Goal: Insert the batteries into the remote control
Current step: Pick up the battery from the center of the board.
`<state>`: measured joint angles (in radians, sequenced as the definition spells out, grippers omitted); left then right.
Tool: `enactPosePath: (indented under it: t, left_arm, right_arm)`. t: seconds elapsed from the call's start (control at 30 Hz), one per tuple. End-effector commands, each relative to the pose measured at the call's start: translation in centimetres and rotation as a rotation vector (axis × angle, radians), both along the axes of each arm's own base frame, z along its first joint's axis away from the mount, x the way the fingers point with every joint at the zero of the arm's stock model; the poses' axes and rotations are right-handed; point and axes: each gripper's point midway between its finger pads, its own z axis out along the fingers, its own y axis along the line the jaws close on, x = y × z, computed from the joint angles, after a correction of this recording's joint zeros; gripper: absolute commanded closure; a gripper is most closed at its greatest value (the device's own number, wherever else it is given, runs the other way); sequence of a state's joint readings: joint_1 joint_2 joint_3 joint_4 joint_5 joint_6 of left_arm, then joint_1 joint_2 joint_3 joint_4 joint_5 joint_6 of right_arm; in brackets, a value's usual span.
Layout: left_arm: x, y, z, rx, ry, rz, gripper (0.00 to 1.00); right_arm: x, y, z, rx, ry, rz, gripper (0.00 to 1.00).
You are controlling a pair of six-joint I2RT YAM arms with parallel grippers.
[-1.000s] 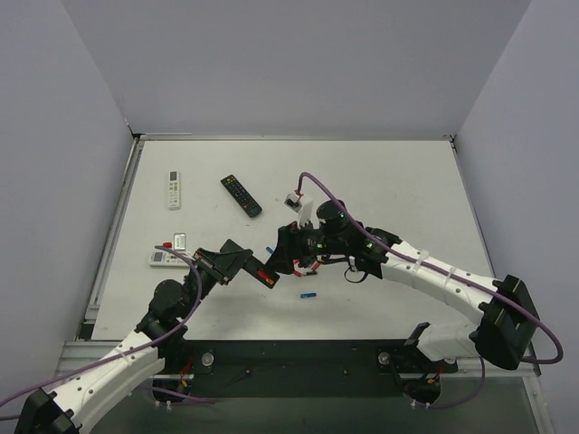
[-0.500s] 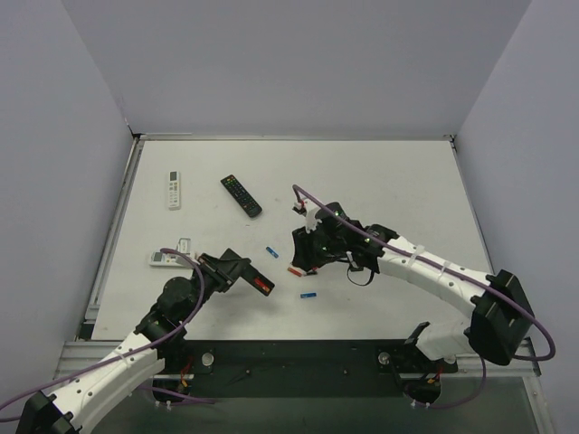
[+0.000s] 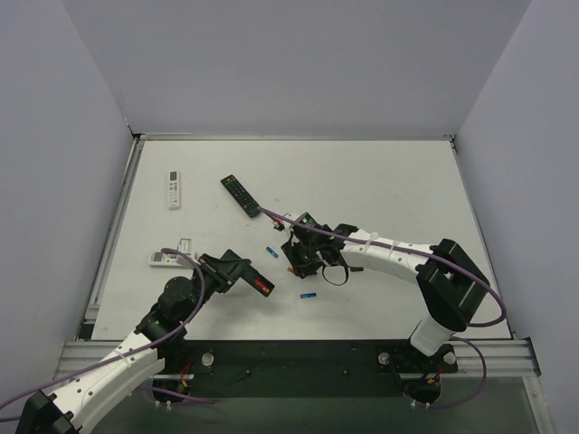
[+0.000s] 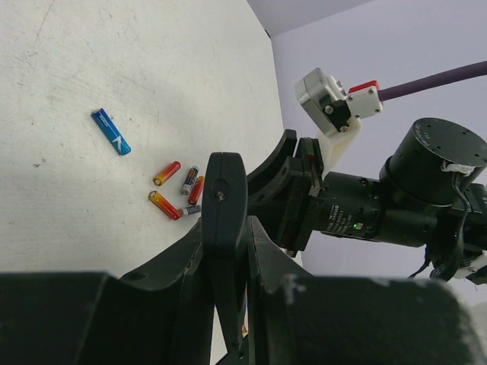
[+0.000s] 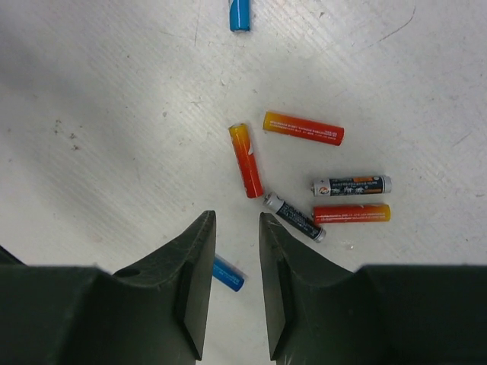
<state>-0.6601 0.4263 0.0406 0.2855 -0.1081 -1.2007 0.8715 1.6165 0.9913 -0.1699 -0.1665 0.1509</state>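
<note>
Your right hand [image 5: 234, 228], lowered, now hovers parted and empty over the batteries [image 5: 246, 160], poised to pick one, while your left hand [image 3: 233, 268] grips the remote control [image 4: 221, 228].

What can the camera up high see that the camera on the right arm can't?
Only the top view shows two white plastic remotes, the black remote with coloured buttons, and the left end effector holding the slim matte-black remote. Only the right wrist view shows the small red-orange batteries one by one, plus two dark ones. Both show the right end effector, the blue batteries and the white table.
</note>
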Motion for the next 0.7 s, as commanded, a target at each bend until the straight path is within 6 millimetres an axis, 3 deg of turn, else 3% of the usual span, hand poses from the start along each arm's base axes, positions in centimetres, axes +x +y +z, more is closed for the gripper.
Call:
enactPosePath:
  t: [0.0,0.67]
  left_arm:
    - [-0.1,0.3,-1.1,0.002,0.005,0.006,1.00]
    - [-0.3,0.2,-0.8,-0.010,-0.002,0.000,1.00]
  right_arm:
    - [0.8,0.4,-0.5,-0.070,-0.044,0.043,0.75]
    - [1.1,0.3,-4.0,-0.235,-0.097,0.062,0.85]
